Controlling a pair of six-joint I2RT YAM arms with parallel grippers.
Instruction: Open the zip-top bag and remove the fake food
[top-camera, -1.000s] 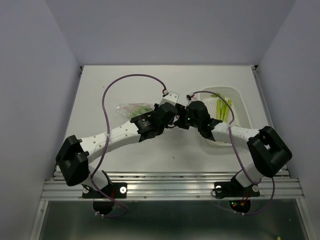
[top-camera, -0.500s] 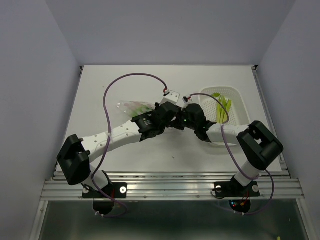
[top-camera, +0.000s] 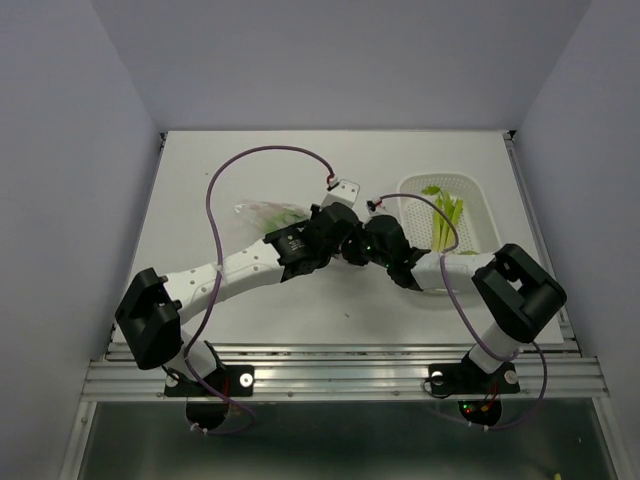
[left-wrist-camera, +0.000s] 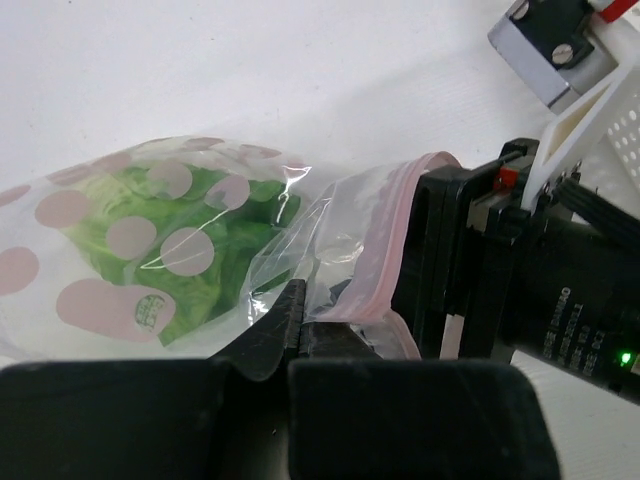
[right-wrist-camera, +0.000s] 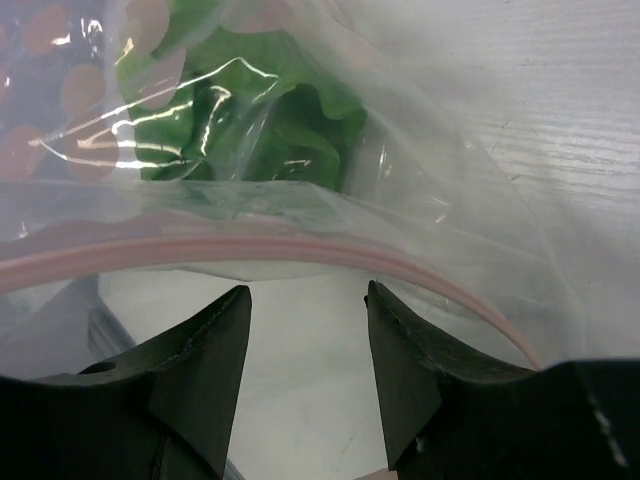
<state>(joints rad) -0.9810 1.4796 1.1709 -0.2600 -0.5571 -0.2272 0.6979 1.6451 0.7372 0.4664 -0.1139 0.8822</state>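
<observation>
The bag (left-wrist-camera: 200, 230) lies on its side on the white desk (top-camera: 250, 160), left of centre. It is clear and crinkly, with pink dots. A green leafy piece (left-wrist-camera: 190, 240) sits inside it, well back from the mouth. The pink strip (left-wrist-camera: 400, 215) along the mouth faces the two arms, and the mouth gapes a little.

The left gripper (left-wrist-camera: 300, 320) has its jaws clenched on a fold of the clear plastic just behind the pink strip. The right gripper (right-wrist-camera: 305, 335) sits at the mouth from the other side. Its jaws stand partly apart, with the pink strip curving across just beyond their tips and bare desk showing between them.

To the right, a white perforated basket (top-camera: 482, 215) holds yellow-green stalks (top-camera: 445, 212), apart from the bag.
</observation>
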